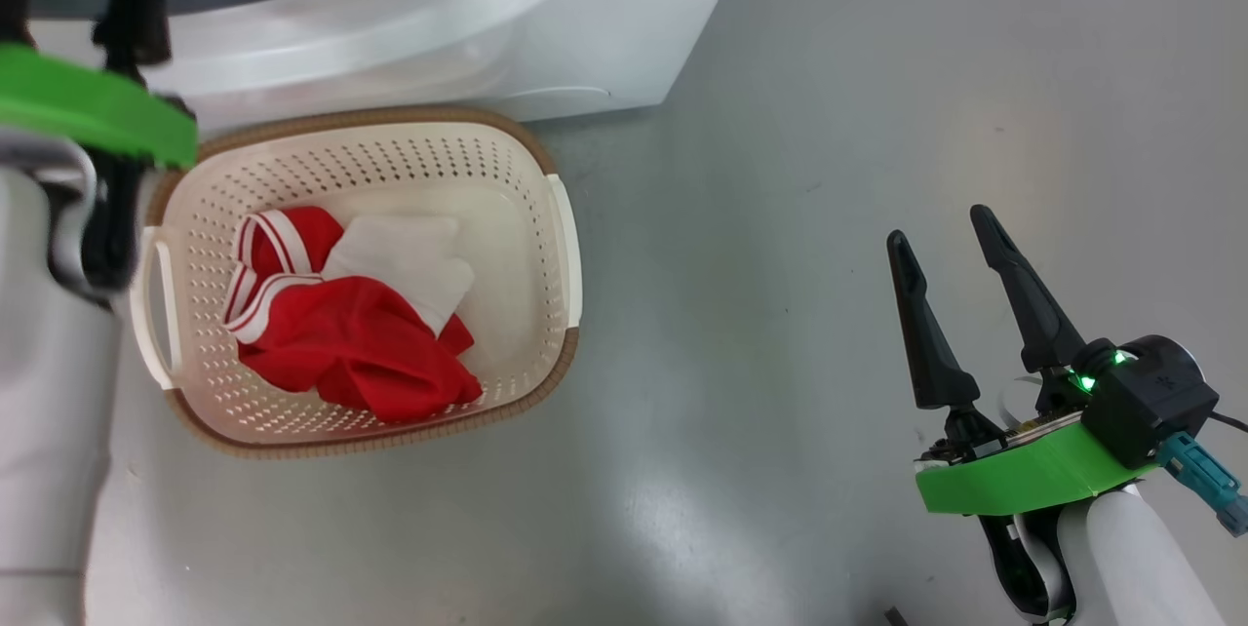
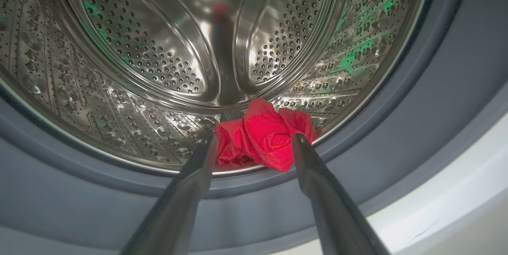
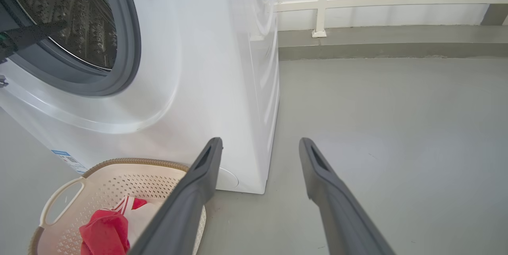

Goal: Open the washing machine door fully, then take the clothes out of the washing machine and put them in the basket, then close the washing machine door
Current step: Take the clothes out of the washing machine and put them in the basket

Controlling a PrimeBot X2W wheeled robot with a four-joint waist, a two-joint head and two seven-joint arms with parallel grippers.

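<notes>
Red garment [image 2: 264, 138] sits bunched on the drum's [image 2: 119, 88] front lip, lower centre of the frame, lying crosswise straight ahead of my spread left end effector [image 2: 254, 139], my right end effector [image 1: 938, 226], also spread, well apart.

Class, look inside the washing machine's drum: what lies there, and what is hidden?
A crumpled red cloth lies at the drum's front edge, before the open left gripper. Its fingers and the grey rubber ring cover the lowest front part.
</notes>
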